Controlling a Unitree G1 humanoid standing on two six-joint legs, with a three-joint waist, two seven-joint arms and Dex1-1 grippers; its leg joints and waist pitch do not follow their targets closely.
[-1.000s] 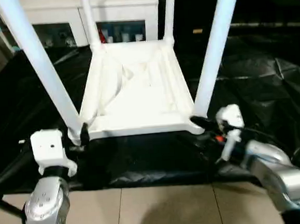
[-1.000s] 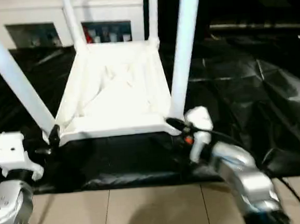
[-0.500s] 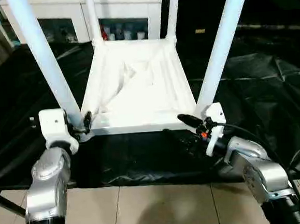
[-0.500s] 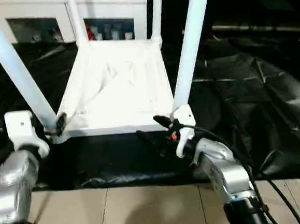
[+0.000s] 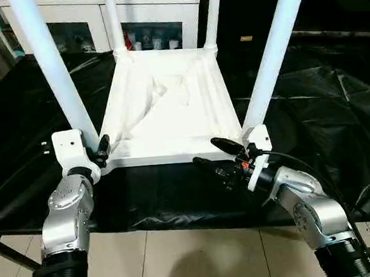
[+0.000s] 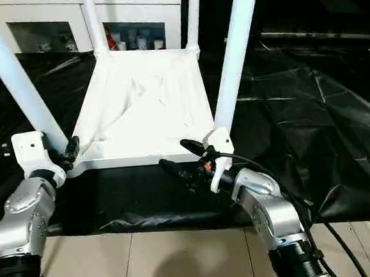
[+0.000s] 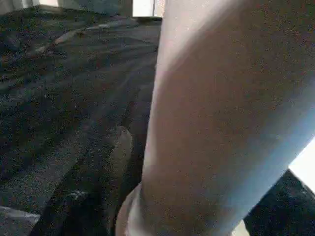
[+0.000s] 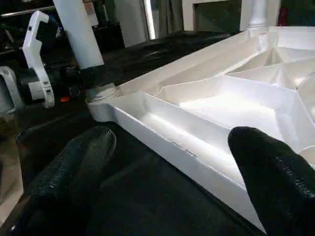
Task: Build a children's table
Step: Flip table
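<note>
1. On black sheeting ahead of me, the tabletop point(image 5: 170, 111) lies upside down, ribs up, with all four legs point(image 5: 273, 49) standing in its corner sockets; the build looks close to finished.

2. My right gripper point(image 5: 212, 154) hangs at the near edge of the tabletop, just inboard of the near right leg, its jaws spread wide and holding nothing. One finger sits above the rim, the other below and in front of it, so the edge lies straight ahead between them.

3. My left gripper point(image 5: 101, 149) is pressed in at the foot of the near left leg point(image 5: 52, 64), right by its socket. Those jaws are parted; whether they are closing I cannot tell.

4. That near edge runs side to side across my front, from one gripper to the other. Any lift or turn of the table depends, I judge, on my right jaws closing over the rim.

5. From the right wrist, the rim point(image 8: 172, 147) shows as a thin wall between my two black fingers point(image 8: 266, 169), with the left gripper point(image 8: 91, 76) at the far corner. The head views show that gap too. The left wrist view gives the leg point(image 7: 221, 123) up close against the dark sheeting.
</note>
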